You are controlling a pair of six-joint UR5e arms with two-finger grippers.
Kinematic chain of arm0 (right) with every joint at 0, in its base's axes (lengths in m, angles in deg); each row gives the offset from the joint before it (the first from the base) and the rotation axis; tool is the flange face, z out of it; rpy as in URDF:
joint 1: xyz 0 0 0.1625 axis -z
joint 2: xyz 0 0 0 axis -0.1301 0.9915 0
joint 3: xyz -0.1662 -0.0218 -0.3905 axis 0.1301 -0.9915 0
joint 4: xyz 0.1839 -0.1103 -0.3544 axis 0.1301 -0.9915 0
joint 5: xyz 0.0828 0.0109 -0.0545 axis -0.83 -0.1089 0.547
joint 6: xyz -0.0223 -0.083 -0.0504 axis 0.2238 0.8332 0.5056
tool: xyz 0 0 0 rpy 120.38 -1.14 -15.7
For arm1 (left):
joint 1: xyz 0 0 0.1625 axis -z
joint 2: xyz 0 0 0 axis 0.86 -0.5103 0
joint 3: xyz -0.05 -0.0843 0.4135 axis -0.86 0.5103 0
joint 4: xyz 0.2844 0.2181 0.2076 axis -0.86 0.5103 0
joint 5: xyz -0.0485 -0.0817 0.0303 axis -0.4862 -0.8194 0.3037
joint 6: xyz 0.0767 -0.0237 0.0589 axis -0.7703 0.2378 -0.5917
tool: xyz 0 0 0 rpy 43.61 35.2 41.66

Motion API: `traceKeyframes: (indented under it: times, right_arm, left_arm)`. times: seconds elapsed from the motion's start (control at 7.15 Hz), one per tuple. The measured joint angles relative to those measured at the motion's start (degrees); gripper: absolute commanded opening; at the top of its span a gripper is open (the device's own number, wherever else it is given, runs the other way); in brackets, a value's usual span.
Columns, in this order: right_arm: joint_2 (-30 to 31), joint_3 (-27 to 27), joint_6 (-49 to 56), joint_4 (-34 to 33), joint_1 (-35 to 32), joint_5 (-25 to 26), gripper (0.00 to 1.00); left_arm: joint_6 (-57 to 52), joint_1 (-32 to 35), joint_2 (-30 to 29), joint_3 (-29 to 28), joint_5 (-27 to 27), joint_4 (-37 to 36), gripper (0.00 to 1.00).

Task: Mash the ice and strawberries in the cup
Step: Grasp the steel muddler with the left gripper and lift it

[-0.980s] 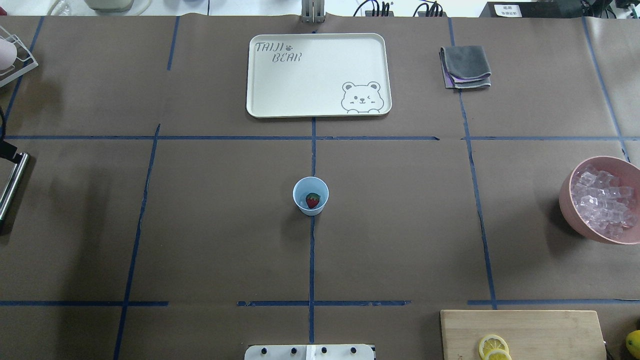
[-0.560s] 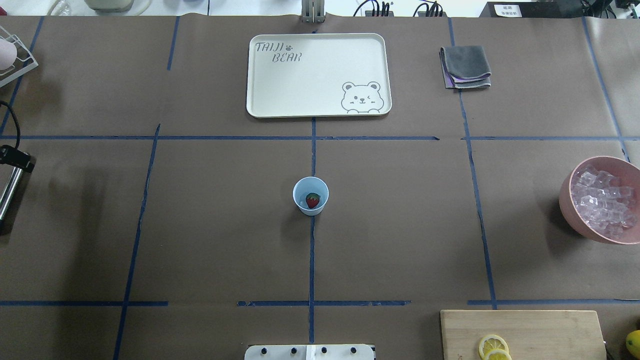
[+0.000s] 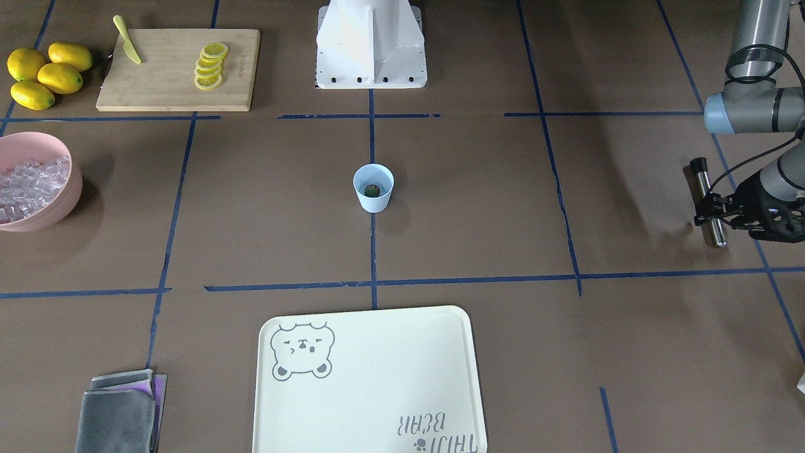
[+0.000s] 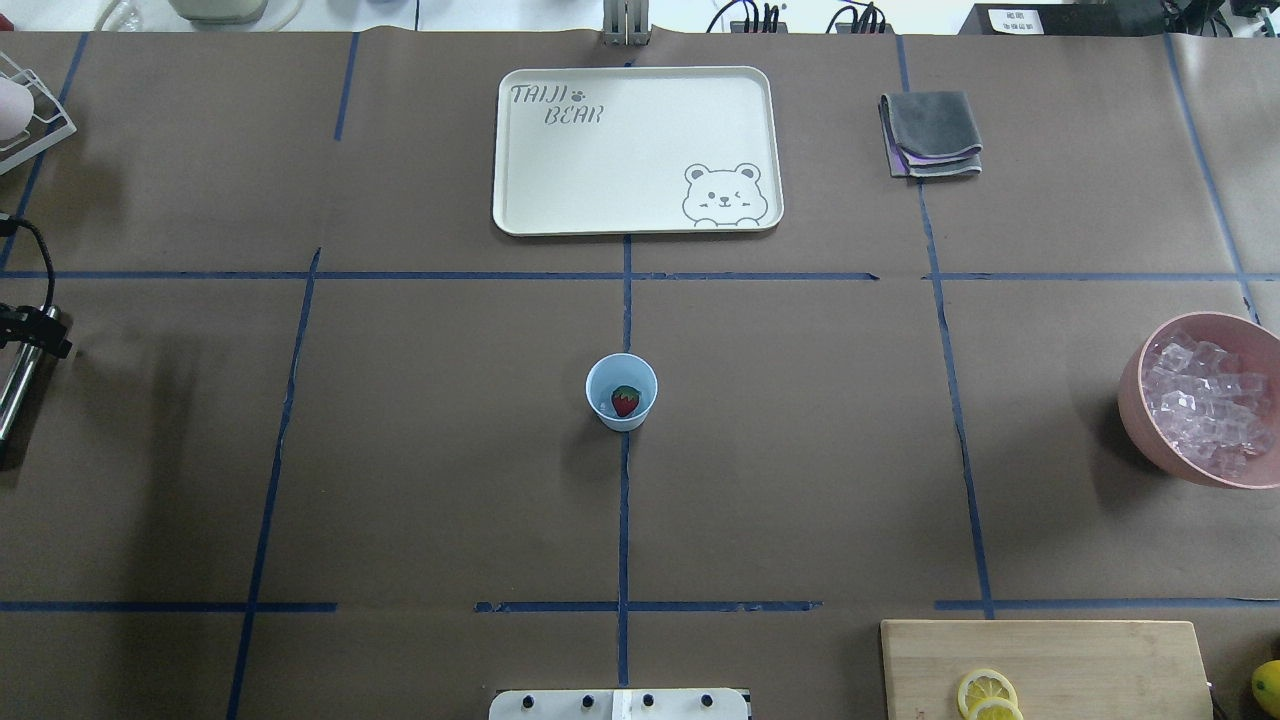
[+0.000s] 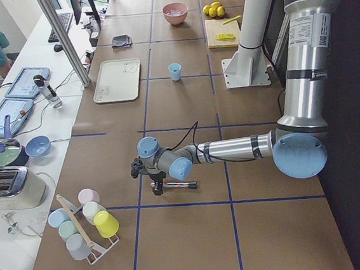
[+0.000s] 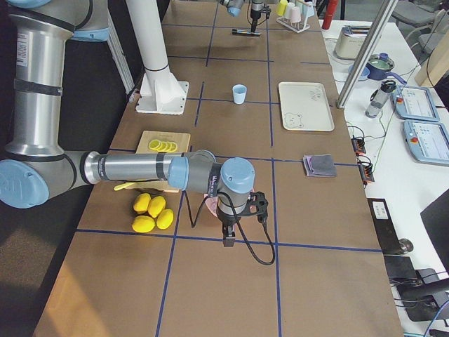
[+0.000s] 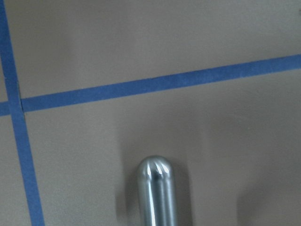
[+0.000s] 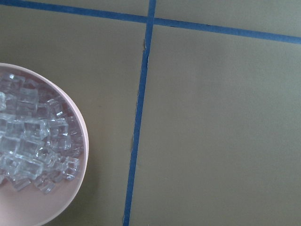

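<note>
The light blue cup [image 4: 602,376] stands at the table's middle with one red strawberry [image 4: 626,401] inside; it also shows in the front view [image 3: 373,197]. Ice cubes [image 4: 1205,400] fill the pink bowl [image 4: 1133,410] at the right edge, and show in the right wrist view [image 8: 33,150]. My left gripper [image 3: 710,215] is at the far left over a metal rod [image 3: 704,187] that lies on the table; its fingers look open, one on each side of the rod. My right gripper [image 6: 229,241] hangs beside the pink bowl; I cannot tell whether it is open or shut.
A cream bear tray [image 4: 600,150] lies at the back centre, a folded grey cloth [image 4: 930,135] to its right. A cutting board [image 4: 1080,660] with lemon slices [image 4: 985,692] is front right, whole lemons [image 3: 41,72] beside it. A rack of cups [image 5: 80,224] stands beyond the rod.
My left gripper has moved down and now sits over the rod. The rod, the cup and the strawberry have not moved.
</note>
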Motion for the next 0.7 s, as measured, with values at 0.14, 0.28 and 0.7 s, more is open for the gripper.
traceKeyframes:
  times: [0.14,0.28,0.7]
  right_arm:
    - [0.0,0.0,0.0,0.0,0.0,0.0,1.00]
    - [0.0,0.0,0.0,0.0,0.0,0.0,1.00]
    - [0.0,0.2,-0.1,-0.1,-0.1,0.0,1.00]
  left_arm:
    - [-0.2,0.0,0.0,0.1,0.1,0.0,0.00]
    - [-0.5,0.0,0.1,0.2,0.2,0.4,0.00]
    - [-0.6,1.1,0.4,4.6,0.1,1.7,0.01]
